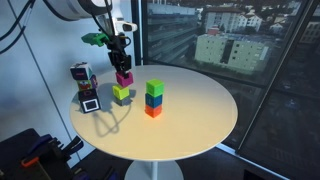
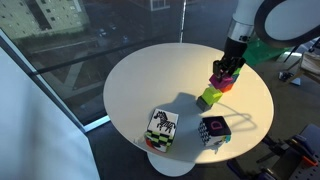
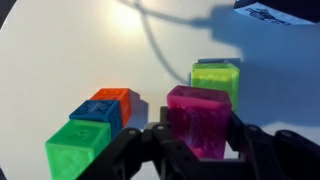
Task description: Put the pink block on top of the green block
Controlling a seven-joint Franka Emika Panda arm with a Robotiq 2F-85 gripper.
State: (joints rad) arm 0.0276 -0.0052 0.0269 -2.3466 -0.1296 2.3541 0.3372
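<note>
My gripper (image 3: 198,150) is shut on the pink block (image 3: 198,118) and holds it a little above the white table. In both exterior views the pink block (image 1: 124,77) (image 2: 224,81) hangs just over the lime cube (image 1: 121,93) (image 2: 209,97). The green block (image 1: 155,88) tops a stack, with a blue cube (image 1: 154,100) and an orange cube (image 1: 153,111) under it, to one side of the gripper. In the wrist view the green block (image 3: 77,148) is at the lower left and the lime cube (image 3: 216,80) lies beyond the pink block. The stack is partly hidden in the other exterior view.
The round white table (image 1: 200,120) (image 2: 140,85) stands by a window. Two patterned cubes (image 1: 83,75) (image 1: 90,103) sit near its edge; they also show in an exterior view as a zebra cube (image 2: 163,127) and a dark cube (image 2: 213,132).
</note>
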